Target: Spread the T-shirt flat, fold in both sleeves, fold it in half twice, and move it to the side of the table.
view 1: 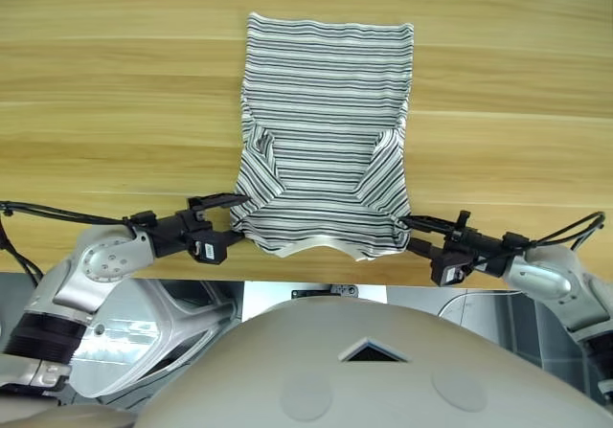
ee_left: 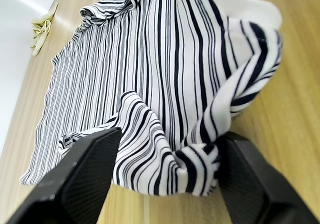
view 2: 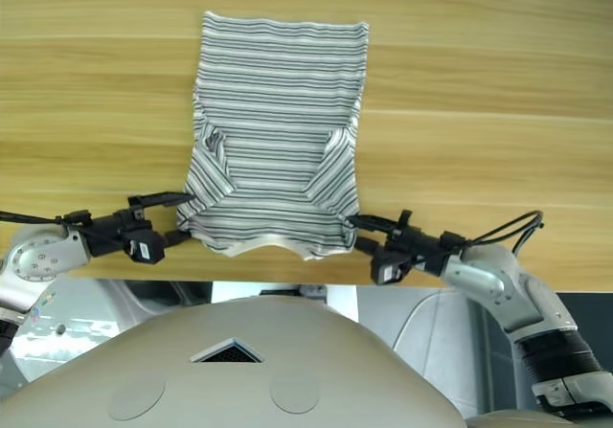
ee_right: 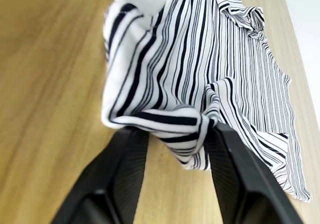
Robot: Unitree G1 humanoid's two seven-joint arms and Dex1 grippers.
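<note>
The black-and-white striped T-shirt (view 1: 326, 122) lies on the wooden table (view 1: 115, 112) with both sleeves folded in over its body. Its collar end is at the near edge and its hem is far from me. My left gripper (view 1: 228, 219) is at the near left shoulder corner, its fingers (ee_left: 95, 159) closed on bunched fabric. At the near right shoulder corner, my right gripper (view 1: 414, 234) pinches a bunched fold of fabric (ee_right: 175, 116) between its fingers (ee_right: 130, 169). Both gripped corners are puckered and slightly raised off the wood.
Bare wood stretches left and right of the shirt and beyond its hem. The table's near edge (view 1: 115, 273) runs just below both grippers. A small yellowish object (ee_left: 42, 26) lies near the table's far edge.
</note>
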